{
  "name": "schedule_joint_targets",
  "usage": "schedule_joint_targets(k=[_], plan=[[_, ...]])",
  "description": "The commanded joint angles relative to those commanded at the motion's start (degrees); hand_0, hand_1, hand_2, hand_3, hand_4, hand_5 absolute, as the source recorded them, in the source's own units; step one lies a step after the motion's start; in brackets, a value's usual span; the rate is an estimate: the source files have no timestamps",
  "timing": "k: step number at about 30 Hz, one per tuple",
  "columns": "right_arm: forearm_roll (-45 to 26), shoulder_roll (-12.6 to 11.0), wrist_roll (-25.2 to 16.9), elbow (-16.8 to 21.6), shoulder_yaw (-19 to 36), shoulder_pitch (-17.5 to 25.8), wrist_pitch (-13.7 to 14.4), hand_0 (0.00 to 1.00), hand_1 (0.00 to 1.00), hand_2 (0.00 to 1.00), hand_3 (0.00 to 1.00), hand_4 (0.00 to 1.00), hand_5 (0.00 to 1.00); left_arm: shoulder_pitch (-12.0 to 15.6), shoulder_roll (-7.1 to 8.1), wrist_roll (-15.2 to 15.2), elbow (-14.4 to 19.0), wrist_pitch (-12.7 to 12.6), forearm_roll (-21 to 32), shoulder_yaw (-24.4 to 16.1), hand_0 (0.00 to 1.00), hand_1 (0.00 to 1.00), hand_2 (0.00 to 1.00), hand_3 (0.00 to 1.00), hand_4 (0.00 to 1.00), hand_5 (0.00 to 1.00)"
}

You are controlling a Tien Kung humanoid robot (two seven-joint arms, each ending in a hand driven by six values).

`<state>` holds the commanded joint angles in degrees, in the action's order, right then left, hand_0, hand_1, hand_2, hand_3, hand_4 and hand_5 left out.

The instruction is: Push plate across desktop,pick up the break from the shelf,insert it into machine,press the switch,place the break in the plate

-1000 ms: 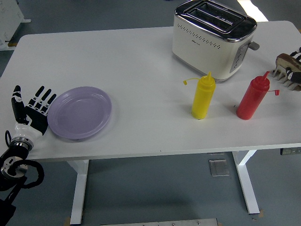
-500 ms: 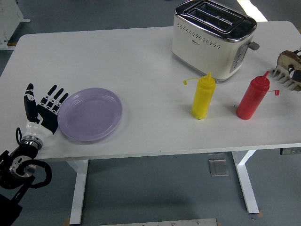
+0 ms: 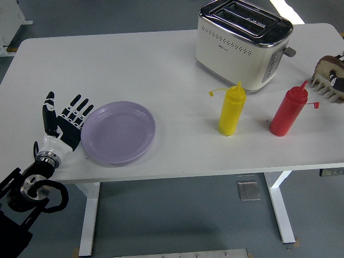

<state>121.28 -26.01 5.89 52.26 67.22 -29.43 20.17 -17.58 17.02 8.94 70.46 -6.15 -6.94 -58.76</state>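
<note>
Left hand (image 3: 65, 126): held open at 8 o'clock just above the table (image 3: 134, 59), fingers spread, gripping nothing, its edge touching the plate's left rim.
Plate (image 3: 118, 131): one, lilac, sitting just right of the hand near the table's front edge.
Step in hand: apparently the first, pushing the plate across the desktop; toaster and switch look untouched.
Next move: likely calling for the open hand pressing sideways toward 3 o'clock, staying low against the rim so the plate slides without tipping.
Bottles: two, a yellow bottle (image 3: 231, 109) and a red bottle (image 3: 289, 111), standing upright at 4 o'clock, apart from each other.
Toaster (image 3: 242, 42): one, cream, at 1 o'clock, both slots showing empty.
Bread (image 3: 329, 66): one slice, held in the right hand's fingers at 3 o'clock over the table's right edge.
Right hand: at the table's right edge, holding the bread.
</note>
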Motion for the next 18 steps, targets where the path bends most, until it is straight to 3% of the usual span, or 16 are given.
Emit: schedule_joint_targets(k=[18], plan=[[-0.41, -0.01, 0.78, 0.77, 0.08, -0.06, 1.99, 0.372, 0.522, 0.501, 0.548, 0.535, 0.051, -3.02, -0.25, -0.12, 1.79, -0.31, 1.83, 5.25, 0.846, 0.776, 0.720, 0.717, 0.801, 0.998]])
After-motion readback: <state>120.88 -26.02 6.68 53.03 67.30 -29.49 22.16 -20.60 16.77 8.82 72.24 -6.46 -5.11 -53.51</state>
